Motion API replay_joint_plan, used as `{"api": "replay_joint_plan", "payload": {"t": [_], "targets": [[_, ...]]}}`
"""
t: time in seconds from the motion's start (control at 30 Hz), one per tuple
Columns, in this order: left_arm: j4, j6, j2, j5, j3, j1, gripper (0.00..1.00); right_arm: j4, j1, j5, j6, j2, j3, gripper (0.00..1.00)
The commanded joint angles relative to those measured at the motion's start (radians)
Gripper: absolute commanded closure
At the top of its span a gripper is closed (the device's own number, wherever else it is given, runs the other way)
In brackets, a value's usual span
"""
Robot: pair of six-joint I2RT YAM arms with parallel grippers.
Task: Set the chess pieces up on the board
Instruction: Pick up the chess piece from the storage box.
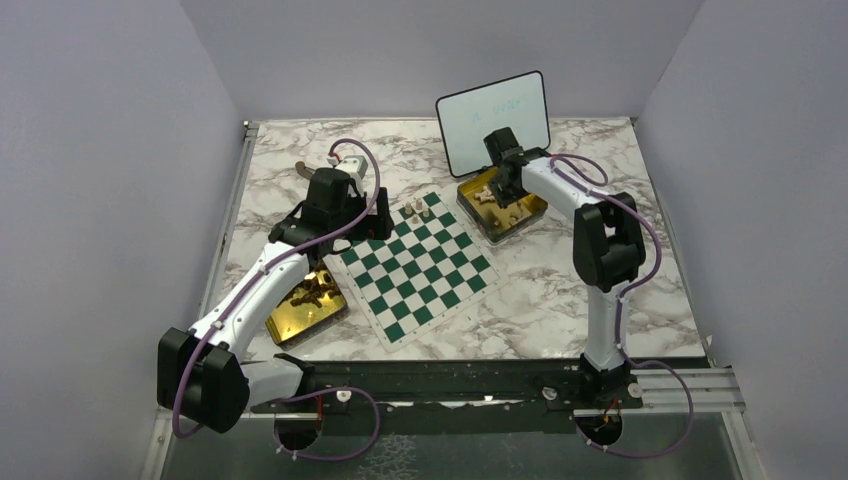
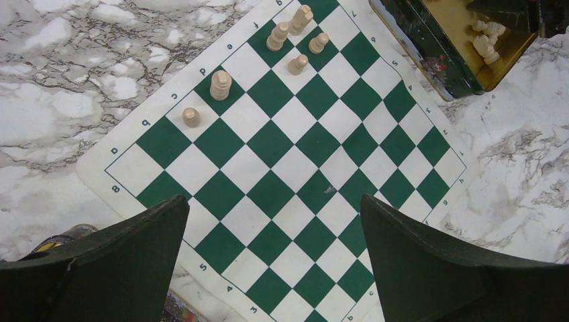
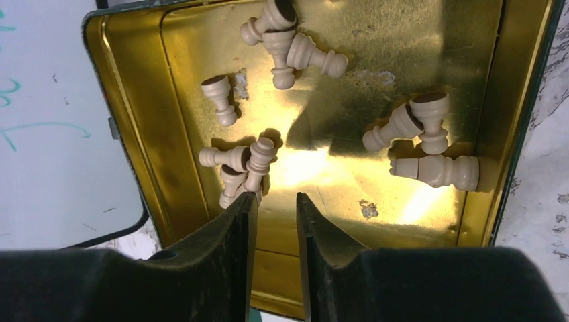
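Note:
The green and white board [image 1: 420,270] lies in the middle of the marble table. Several pale pieces [image 1: 418,209] stand at its far corner; in the left wrist view they show as a group [image 2: 297,64], a rook-like piece [image 2: 219,85] and a pawn [image 2: 191,117] on the board [image 2: 295,168]. My left gripper [image 1: 375,215] [image 2: 275,208] hovers above the board, wide open and empty. My right gripper [image 1: 497,190] [image 3: 276,198] hangs over the gold tin [image 3: 181,168], its jaws a narrow gap apart with nothing between. Several pale pieces [image 3: 241,164] lie in the tin; the nearest lie below the left fingertip [image 3: 245,204].
A second gold tin [image 1: 300,325] with dark brown pieces [image 1: 317,290] sits left of the board. A small framed whiteboard [image 1: 495,120] stands behind the right tin [image 1: 530,215] and shows in the right wrist view [image 3: 47,134]. Grey walls enclose the table.

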Motion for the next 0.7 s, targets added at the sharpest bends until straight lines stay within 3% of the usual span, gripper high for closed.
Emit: {"api": "replay_joint_plan", "payload": {"t": [0.0, 0.67], "targets": [[0.013, 0.013, -0.032, -0.003, -0.002, 0.007, 0.01, -0.025, -0.015, 0.041, 0.057, 0.046, 0.015, 0.67], [0.015, 0.014, -0.023, 0.002, 0.000, 0.007, 0.01, 0.032, -0.030, 0.016, 0.115, 0.071, 0.032, 0.63]]}}
